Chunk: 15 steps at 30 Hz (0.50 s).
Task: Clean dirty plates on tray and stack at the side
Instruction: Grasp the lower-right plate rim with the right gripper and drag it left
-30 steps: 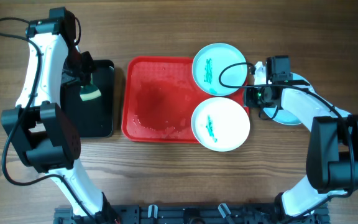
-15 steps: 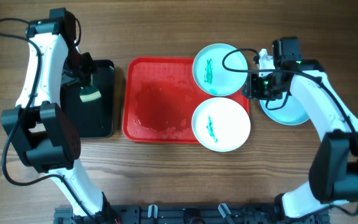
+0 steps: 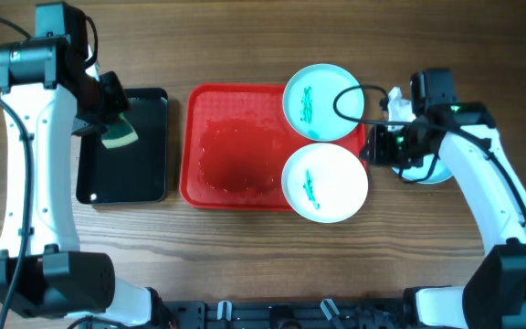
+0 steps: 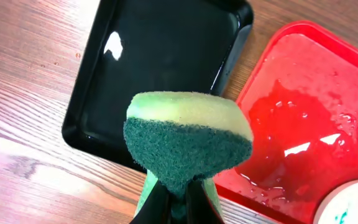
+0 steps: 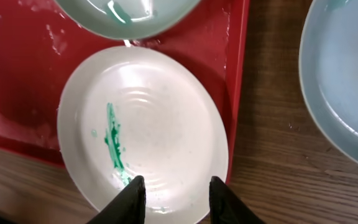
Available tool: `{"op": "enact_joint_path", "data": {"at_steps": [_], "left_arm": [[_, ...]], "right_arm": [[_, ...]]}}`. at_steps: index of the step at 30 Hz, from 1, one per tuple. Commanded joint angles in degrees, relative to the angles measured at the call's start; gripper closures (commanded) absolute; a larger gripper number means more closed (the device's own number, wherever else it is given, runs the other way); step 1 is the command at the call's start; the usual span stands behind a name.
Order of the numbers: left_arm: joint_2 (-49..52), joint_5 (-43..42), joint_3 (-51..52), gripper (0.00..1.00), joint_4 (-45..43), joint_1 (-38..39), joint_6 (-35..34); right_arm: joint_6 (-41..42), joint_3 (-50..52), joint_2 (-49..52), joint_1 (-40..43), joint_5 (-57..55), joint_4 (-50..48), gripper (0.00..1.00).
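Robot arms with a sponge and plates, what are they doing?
They are washing up. The left gripper holds a green-and-yellow sponge above the black tray. The right gripper hangs open over the white plate on the wet red tray. That plate and the aqua plate beside it both have green smears. A pale blue plate sits off the tray on the table, with no smear showing.

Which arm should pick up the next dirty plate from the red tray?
Right. The right fingers, open, hang over the near plate on the red tray; the left fingers are shut on the sponge above the black tray, farther away.
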State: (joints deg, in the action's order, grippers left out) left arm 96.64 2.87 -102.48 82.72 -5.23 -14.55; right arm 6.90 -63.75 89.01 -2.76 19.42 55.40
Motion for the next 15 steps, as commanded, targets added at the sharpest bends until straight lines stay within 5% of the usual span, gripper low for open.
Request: {"op": "enact_joint_path", "data": {"at_steps": [1, 12, 15], "left_arm": [[0.9, -0.9, 0.3, 0.96, -0.4, 0.2, -0.7], [0.9, -0.9, 0.3, 0.96, -0.5, 0.2, -0.7], [0.9, -0.9, 0.3, 0.96, -0.5, 0.2, -0.7]], "right_arm": [[1.0, 4.1, -0.3, -0.3, -2.1, -0.9, 0.66], [2.3, 18.9, -0.3, -0.3, -3.1, -16.1, 0.73], [2.5, 19.2, -0.3, -0.3, -3.1, -17.1, 0.83]]}}
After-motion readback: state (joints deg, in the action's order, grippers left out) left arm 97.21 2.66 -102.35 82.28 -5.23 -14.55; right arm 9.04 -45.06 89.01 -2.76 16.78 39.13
